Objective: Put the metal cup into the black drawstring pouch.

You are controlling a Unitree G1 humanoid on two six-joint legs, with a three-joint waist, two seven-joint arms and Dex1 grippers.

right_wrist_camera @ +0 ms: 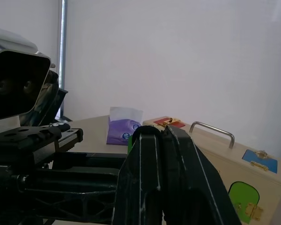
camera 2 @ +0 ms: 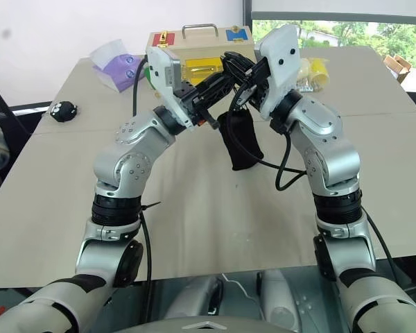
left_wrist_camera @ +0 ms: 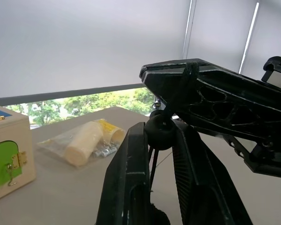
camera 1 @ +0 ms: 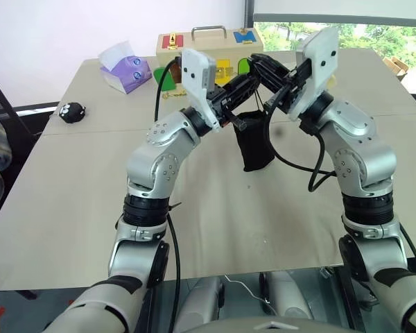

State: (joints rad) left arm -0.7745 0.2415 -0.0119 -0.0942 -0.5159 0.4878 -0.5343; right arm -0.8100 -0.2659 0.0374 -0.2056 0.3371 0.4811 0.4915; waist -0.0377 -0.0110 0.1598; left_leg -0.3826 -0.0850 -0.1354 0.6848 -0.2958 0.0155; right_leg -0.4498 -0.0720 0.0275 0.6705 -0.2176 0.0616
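Black drawstring pouch [camera 1: 255,142] hanging above table [camera 1: 76,194], left gripper [left_wrist_camera: 160,140] apparently pinching its cord toggle [left_wrist_camera: 159,132], right gripper [right_wrist_camera: 163,140] pressed together on cord [camera 1: 272,104], both raised.

No legible text in any view.

A small blue emblem is seen on the purple tissue packet [right_wrist_camera: 123,131], but no words can be read.

Black drawstring pouch [camera 1: 256,142] — purple tissue pack [camera 1: 127,71], tan table [camera 1: 69,201].
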